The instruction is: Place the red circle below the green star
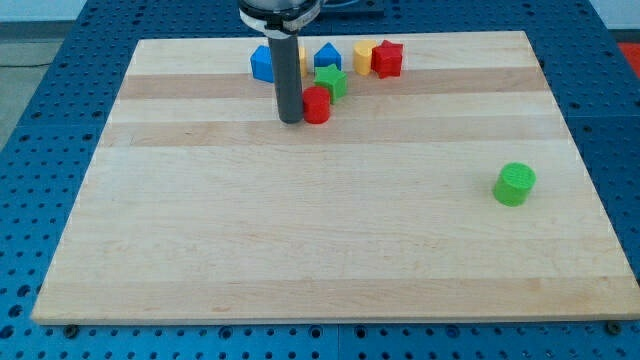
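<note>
Pale wooden board (pixel 330 250), made of long planks, lies on a blue perforated table (pixel 40 90). Nearest the view's bottom, toward the right, a green cylinder (pixel 515 184) stands alone, well apart from everything else. Farther up, left of centre, the dark rod comes down from the view's top, and my tip (pixel 291 120) rests on the board, touching or just beside the left side of the red circle (pixel 317 104). The arm carries no claw, only this rod. The red circle sits just below and left of the green star (pixel 331 81), touching it. Behind them, a row runs along the far edge: a blue block (pixel 263 62), a blue house-shaped block (pixel 327 56), a yellow block (pixel 363 57) and a red star (pixel 387 58).
</note>
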Available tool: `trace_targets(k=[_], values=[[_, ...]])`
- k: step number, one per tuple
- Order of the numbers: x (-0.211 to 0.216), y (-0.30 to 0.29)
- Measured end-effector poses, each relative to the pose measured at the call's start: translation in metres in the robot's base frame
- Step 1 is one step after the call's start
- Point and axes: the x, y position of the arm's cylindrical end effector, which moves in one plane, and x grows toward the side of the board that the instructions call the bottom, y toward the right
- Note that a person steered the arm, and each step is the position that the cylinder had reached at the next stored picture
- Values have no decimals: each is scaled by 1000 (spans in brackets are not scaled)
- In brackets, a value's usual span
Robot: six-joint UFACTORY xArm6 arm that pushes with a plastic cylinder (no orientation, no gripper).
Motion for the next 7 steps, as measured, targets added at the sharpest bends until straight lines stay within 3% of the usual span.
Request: trace_targets(k=[2, 7], values=[[-26, -8], [-17, 4]])
